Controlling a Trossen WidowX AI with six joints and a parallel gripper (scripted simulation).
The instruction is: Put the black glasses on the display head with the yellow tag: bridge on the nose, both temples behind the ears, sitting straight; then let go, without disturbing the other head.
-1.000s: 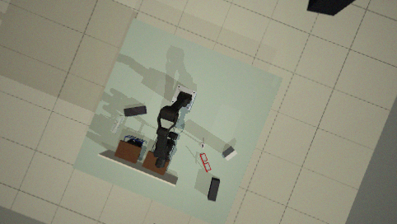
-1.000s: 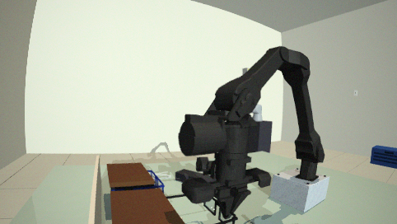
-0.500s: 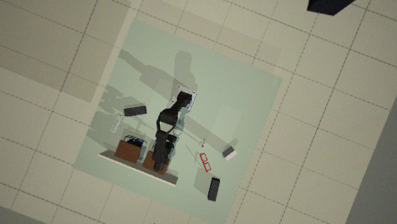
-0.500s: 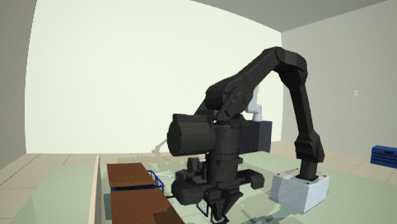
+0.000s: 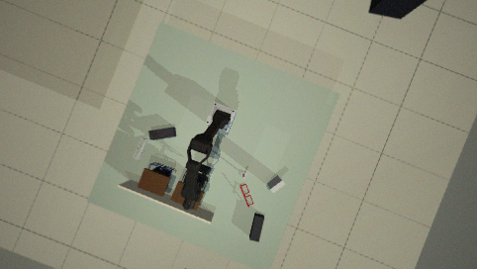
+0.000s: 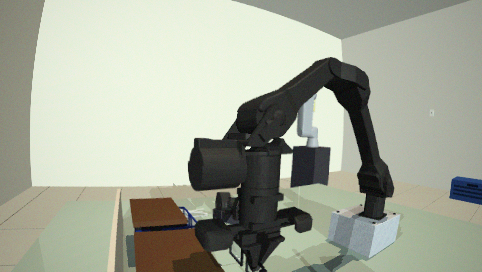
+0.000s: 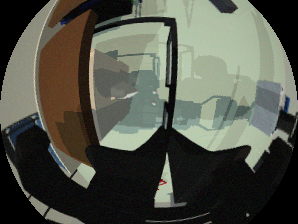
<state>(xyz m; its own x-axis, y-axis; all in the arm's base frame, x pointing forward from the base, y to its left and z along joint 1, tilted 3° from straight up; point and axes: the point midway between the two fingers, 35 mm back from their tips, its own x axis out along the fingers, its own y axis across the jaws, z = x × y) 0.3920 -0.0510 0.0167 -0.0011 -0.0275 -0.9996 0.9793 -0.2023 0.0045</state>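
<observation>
My gripper (image 5: 189, 203) (image 6: 255, 257) (image 7: 164, 128) is shut on the black glasses (image 7: 172, 63). In the wrist view their thin black frame stands right in front of the fingers, seen edge-on, with a temple reaching left. The gripper hangs low in front of the nearer brown display head (image 5: 178, 194) (image 6: 167, 247) (image 7: 60, 76), and the arm hides most of that head from above. The other brown head (image 5: 153, 181) (image 6: 155, 211) stands beside it and wears blue glasses (image 5: 161, 169) (image 6: 189, 218). I cannot see a yellow tag in any view.
Red glasses (image 5: 246, 194) lie on the green mat (image 5: 297, 124) to the right of the heads. Dark boxes (image 5: 162, 133) (image 5: 256, 226) and a grey-white block (image 5: 277, 184) stand around the mat. The arm's base block (image 5: 223, 116) (image 6: 362, 232) is behind. A blue crate (image 6: 467, 189) sits far right.
</observation>
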